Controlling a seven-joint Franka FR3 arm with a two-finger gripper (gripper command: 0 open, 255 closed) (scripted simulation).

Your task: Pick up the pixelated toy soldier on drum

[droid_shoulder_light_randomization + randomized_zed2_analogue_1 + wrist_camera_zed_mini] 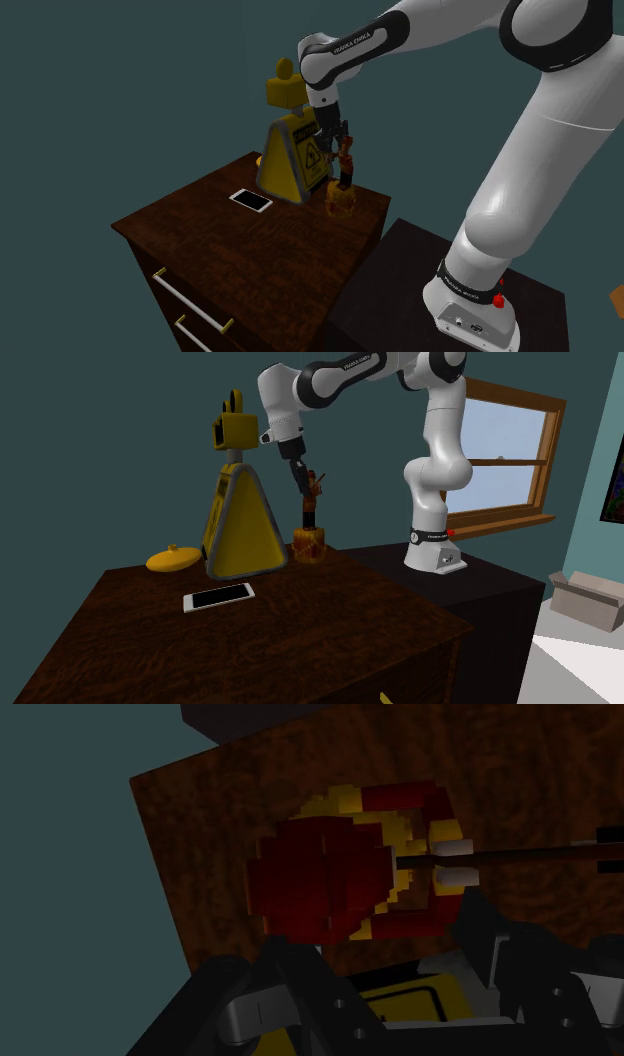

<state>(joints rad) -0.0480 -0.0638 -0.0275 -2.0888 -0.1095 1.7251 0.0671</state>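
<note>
The pixelated toy soldier on its drum stands upright on the dark wooden bench, near its edge and just beside a yellow caution sign. The tool hangs over the soldier's head, fingers apart, gripping nothing.
</note>
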